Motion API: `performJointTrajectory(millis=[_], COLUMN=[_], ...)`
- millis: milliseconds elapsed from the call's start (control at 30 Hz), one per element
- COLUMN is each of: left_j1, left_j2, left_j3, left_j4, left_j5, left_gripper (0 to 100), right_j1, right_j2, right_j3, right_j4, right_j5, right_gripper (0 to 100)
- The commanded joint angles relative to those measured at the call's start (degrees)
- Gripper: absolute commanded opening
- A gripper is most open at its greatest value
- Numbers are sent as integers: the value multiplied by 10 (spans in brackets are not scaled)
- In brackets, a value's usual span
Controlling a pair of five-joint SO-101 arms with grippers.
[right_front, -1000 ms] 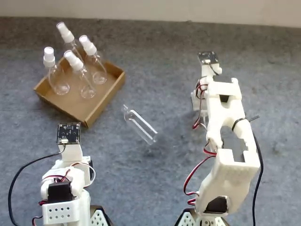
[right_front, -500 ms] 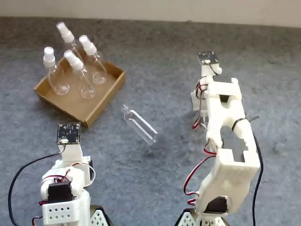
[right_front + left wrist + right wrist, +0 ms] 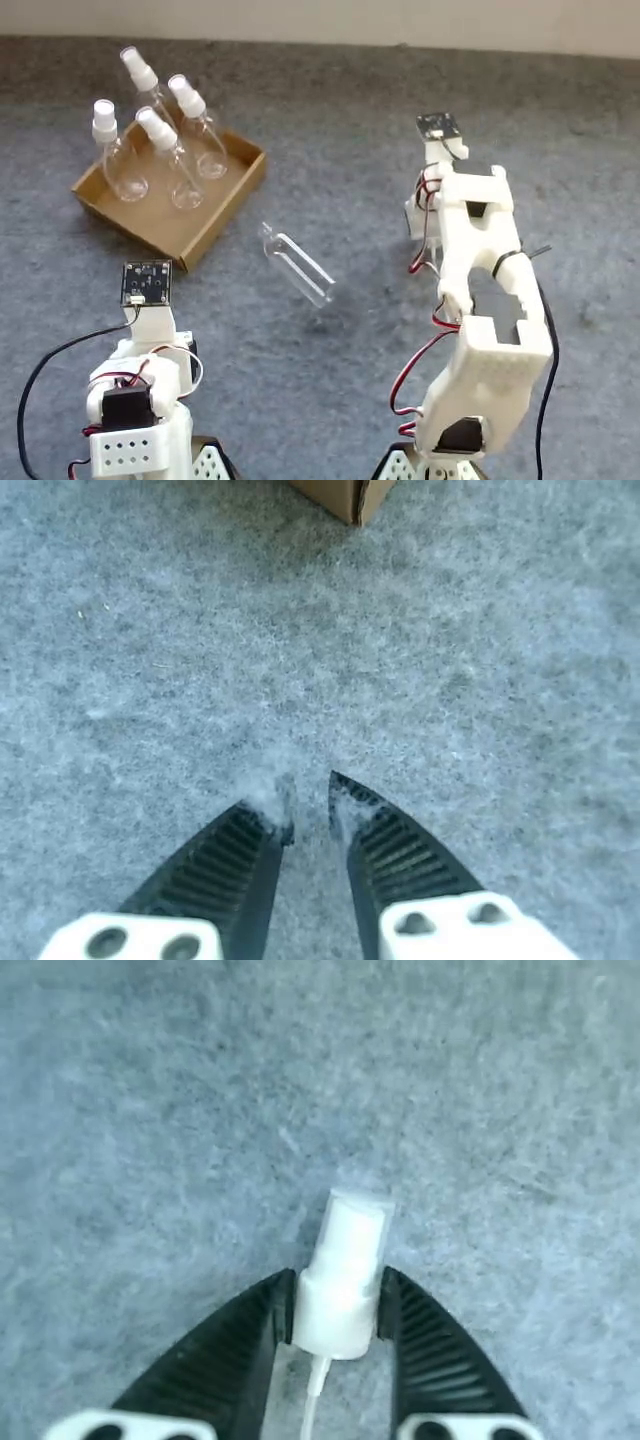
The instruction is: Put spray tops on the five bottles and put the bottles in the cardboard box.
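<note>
Four clear bottles with white spray tops fitted sit together in the shallow cardboard box, which lies a short way straight ahead of the left gripper. Their tops point away from the arms, and the farthest top reaches past the box's rim. Whether the bottles lie flat or lean on one another is hard to make out through the clear plastic.

One more bottle, with no top, lies on its side on the grey carpet. It is between the two arms and apart from both grippers.

From the left wrist, the left gripper hovers low over the carpet. Its two dark ribbed fingers are drawn nearly together, with a thin slit between the tips and nothing in it. A brown corner of the box shows a short way ahead of the fingertips, and the rest is cut off at the edge.

From the right wrist, the right gripper is clamped on a loose white spray top, one finger pressed to each side of its collar. The nozzle end juts forward beyond the fingertips. Its thin dip tube runs back between the fingers toward the wrist and is cut off at the edge. From above, the right arm's own body hides these fingers and the top.
</note>
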Motion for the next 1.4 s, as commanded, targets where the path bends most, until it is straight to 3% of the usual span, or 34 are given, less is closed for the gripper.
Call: performJointTrajectory(millis=[0, 200, 300, 1367], left_j1=[-5, -5, -5, -4], left_j2=[-2, -2, -2, -2], left_j3=[12, 12, 12, 12], left_j4=[4, 4, 4, 4], left_j5=[-4, -4, -4, -4], left_gripper=[5, 5, 5, 7], right_j1=[-13, 20, 31, 30], right_j2=[13, 36, 0, -662], right_j3=[-36, -41, -41, -33], right_j4=[6, 19, 44, 307], right_j5=[25, 25, 24, 24], right_gripper=[80, 2, 8, 13])
